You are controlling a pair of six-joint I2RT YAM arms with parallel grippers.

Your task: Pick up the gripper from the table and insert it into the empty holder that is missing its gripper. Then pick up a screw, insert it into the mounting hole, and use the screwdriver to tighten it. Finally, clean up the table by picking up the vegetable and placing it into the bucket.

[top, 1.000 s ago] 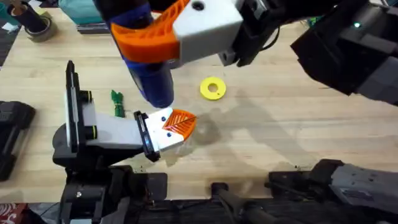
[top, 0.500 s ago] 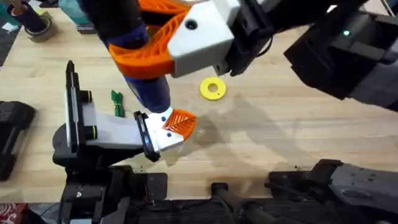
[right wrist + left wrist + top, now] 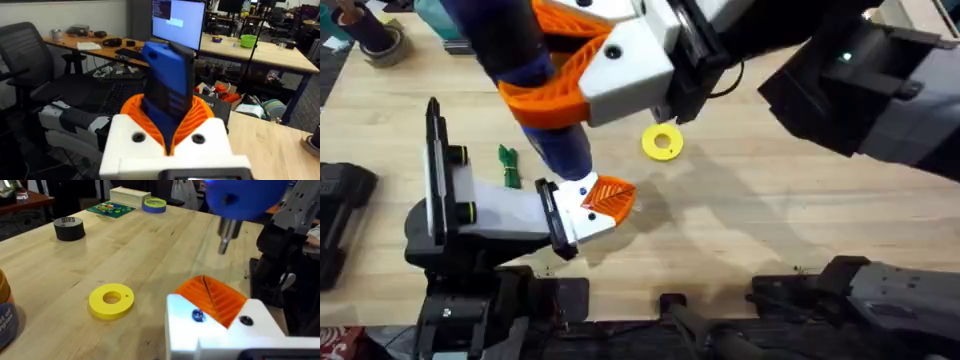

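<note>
Screwdriver (image 3: 545, 100) risen — ribbed gripper (image 3: 610, 197).

The table (image 3: 770, 230) is pale wood with visible grain and a low satin sheen. Above it, near the yellow disc (image 3: 111, 300) of smooth matt plastic, the holder (image 3: 215, 335) is white matt plastic bearing a ribbed orange plastic gripper (image 3: 212, 297). Above them the screwdriver (image 3: 240, 197) is glossy blue plastic with a bare metal bit (image 3: 226, 232). Beyond the disc, a black tape roll (image 3: 69, 228) looks matt.
</note>
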